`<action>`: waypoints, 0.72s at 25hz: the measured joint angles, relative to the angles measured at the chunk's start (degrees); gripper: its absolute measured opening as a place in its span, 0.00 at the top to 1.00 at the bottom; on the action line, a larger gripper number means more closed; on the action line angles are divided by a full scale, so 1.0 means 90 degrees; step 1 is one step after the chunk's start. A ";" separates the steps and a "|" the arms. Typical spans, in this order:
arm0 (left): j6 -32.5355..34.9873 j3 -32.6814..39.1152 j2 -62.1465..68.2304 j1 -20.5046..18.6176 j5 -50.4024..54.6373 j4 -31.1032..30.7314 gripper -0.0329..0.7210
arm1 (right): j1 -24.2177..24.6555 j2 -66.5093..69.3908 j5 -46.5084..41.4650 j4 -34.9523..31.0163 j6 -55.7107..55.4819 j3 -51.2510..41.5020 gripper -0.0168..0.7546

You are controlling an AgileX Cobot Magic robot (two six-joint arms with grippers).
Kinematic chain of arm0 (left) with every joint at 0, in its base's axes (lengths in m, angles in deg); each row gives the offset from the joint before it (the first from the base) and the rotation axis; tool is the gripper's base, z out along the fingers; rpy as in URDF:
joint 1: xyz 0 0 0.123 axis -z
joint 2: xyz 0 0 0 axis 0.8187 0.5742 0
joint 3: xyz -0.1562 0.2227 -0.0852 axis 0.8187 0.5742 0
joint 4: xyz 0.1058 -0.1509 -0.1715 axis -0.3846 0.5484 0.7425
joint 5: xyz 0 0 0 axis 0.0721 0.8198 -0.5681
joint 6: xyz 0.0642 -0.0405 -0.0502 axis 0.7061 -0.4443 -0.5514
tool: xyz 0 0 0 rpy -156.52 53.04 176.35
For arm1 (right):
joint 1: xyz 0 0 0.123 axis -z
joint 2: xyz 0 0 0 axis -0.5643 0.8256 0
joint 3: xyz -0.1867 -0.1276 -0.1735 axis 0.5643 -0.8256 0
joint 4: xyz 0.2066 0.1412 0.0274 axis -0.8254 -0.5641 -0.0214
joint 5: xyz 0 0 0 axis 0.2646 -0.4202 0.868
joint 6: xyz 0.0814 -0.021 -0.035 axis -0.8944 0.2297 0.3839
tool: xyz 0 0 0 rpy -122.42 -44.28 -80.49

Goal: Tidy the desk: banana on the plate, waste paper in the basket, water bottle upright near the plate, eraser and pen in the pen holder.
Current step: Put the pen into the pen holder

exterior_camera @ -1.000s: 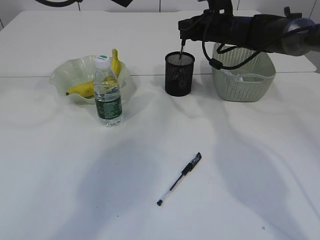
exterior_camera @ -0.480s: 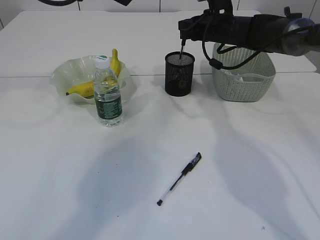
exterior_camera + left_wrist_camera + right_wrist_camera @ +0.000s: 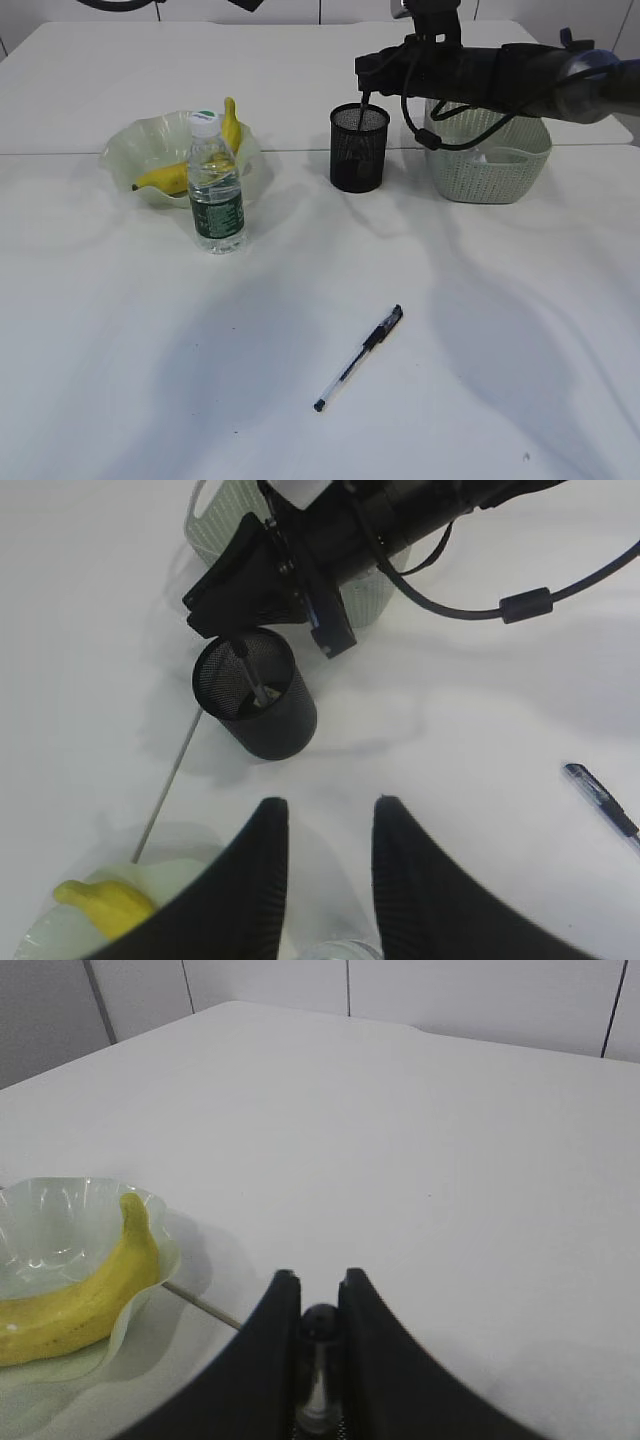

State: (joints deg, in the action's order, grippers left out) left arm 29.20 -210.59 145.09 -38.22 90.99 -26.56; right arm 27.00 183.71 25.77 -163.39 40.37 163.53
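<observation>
**Desk editor:** What is the step in hand?

**Photographer:** A slim dark pen (image 3: 318, 1360) hangs upright over the black metal mesh cylindrical pen holder (image 3: 359, 148), its lower end inside the rim. The right pincer (image 3: 319, 1305) is clamped on the pen's top end, above the cup's mouth. To do this well, I judge, the pincer should let go only with the pen plumb and clear of the mesh wall, then lift straight up.

**Desk editor:** And the other arm?

**Photographer:** The left pincer (image 3: 326, 855) hovers above the table with its jaws parted and nothing between them.

**Desk editor:** The rest of the task?

**Photographer:** A second pen (image 3: 359, 357), clear-barrelled with a black cap, lies flat on the plain white table (image 3: 150, 380), well apart from the cup. The curved yellow banana (image 3: 185, 165) rests in the translucent pale green plate with a ruffled rim (image 3: 120, 150); the small clear water bottle with a white cap and dark green label (image 3: 216, 185) stands upright just in front of it. The sage green woven-look plastic basket (image 3: 487, 160) holds something white. I cannot see the eraser.
</observation>
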 joint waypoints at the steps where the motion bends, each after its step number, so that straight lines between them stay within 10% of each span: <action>1: 0.0000 0.0000 0.0000 0.0000 0.0000 0.0000 0.70 | 0.0000 0.0013 0.0000 0.0000 -0.0031 0.0000 0.86; 18: -0.0030 0.0000 0.0000 0.0000 0.0000 0.0000 0.70 | 0.0000 0.0026 0.0000 0.0000 -0.0125 0.0000 0.75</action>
State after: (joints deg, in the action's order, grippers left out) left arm 28.93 -210.59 145.09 -38.22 90.99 -26.56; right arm 27.00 183.95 25.77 -163.39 39.25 163.53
